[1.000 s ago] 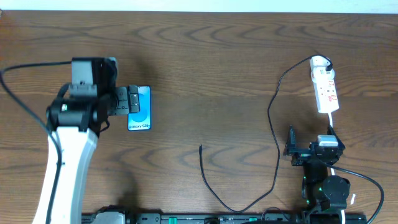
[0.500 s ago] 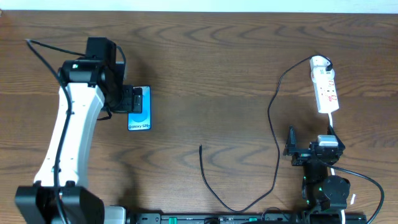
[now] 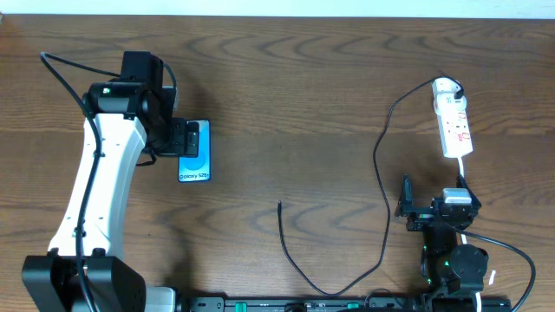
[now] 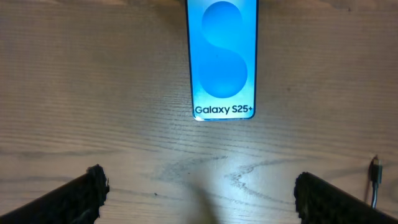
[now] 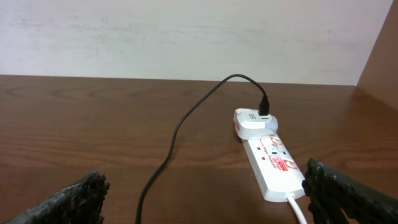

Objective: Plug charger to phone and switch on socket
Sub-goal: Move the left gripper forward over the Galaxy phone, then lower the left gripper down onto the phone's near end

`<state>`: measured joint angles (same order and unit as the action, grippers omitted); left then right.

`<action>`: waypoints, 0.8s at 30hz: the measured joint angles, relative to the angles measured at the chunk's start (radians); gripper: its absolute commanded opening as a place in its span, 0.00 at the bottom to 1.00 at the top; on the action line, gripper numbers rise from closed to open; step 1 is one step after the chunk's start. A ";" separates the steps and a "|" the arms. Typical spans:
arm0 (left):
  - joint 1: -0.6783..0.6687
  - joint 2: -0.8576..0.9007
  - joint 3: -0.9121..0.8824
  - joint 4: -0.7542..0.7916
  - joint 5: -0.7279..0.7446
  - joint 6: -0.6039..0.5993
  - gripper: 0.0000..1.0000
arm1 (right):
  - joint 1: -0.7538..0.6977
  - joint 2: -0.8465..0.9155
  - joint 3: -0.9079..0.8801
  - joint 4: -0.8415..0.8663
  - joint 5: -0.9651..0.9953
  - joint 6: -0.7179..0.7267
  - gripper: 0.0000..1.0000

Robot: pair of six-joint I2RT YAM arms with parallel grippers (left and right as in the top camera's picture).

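The phone (image 3: 196,154) lies flat on the left of the table, blue screen up; in the left wrist view the phone (image 4: 222,59) is ahead of the fingers, text end nearest. My left gripper (image 3: 186,139) (image 4: 199,193) hovers open at its left edge, with only bare wood between the fingers. The charger (image 3: 379,173) (image 5: 180,127) runs from the socket (image 3: 453,121) (image 5: 270,155) in a long loop to its free plug tip (image 3: 279,206) (image 4: 375,171) mid-table. My right gripper (image 3: 432,201) (image 5: 202,199) rests open and empty below the socket.
A white cord (image 3: 461,169) leaves the socket's near end toward the right arm. The charger's black plug (image 5: 265,111) sits in a white adapter at the socket's far end. A pale wall (image 5: 186,37) stands behind the table.
The left arm has swung its elbow up and toward the back while its gripper stayed over the phone's left edge. The right arm, charger and socket have not moved.
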<state>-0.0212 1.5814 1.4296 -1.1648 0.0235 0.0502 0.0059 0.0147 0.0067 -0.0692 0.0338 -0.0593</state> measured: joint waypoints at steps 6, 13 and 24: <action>0.000 0.000 0.000 0.008 -0.001 0.012 0.78 | 0.000 0.000 0.000 0.000 0.000 0.000 0.99; 0.000 0.000 0.000 0.012 0.000 -0.001 0.89 | 0.000 0.000 0.000 0.000 0.000 0.000 0.99; 0.000 0.000 0.000 0.031 0.016 -0.010 0.89 | 0.000 0.000 0.000 0.000 0.000 0.000 0.99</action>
<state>-0.0212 1.5814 1.4292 -1.1336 0.0395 0.0406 0.0059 0.0147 0.0067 -0.0692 0.0341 -0.0593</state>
